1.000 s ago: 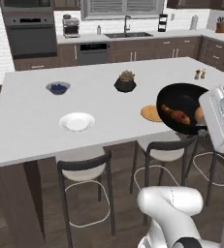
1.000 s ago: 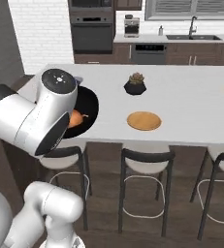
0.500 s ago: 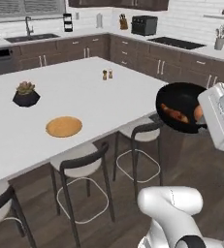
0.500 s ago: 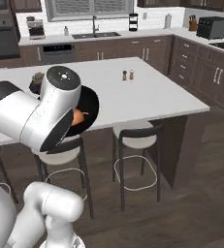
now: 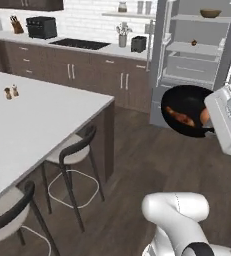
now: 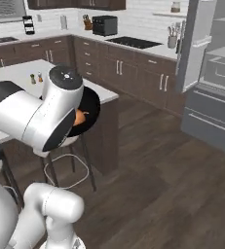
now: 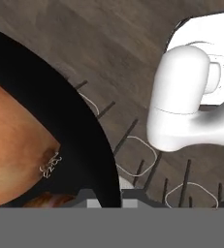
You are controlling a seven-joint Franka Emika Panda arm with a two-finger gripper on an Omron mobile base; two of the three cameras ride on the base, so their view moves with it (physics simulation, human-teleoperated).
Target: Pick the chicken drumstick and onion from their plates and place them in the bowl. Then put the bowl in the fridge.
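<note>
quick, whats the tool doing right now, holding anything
tool: shut on the rim of the black bowl, which carries the chicken drumstick and the onion.

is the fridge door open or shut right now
Open. In the left base view the fridge shows its pale interior, shelves and drawers exposed, behind the carried bowl.

Item counts, all views combined. Black bowl (image 5: 187, 110) ×1, w/ drumstick (image 5: 179, 116) ×1 and onion (image 5: 205, 116) ×1 inside. Fridge (image 5: 199, 55) ×1, door open; on its shelves: tan bowl (image 5: 210, 13) ×1, small round item (image 5: 194, 43) ×1. Stools: 3 (image 5: 72, 155) (image 5: 9, 217). Shakers on tabletop (image 5: 42, 120): 2 (image 5: 7, 93) (image 5: 15, 91). Back counter: toaster oven (image 5: 41, 27) ×1, knife block (image 5: 17, 25) ×1, utensil pot (image 5: 122, 38) ×1, small black box (image 5: 138, 44) ×1.
</note>
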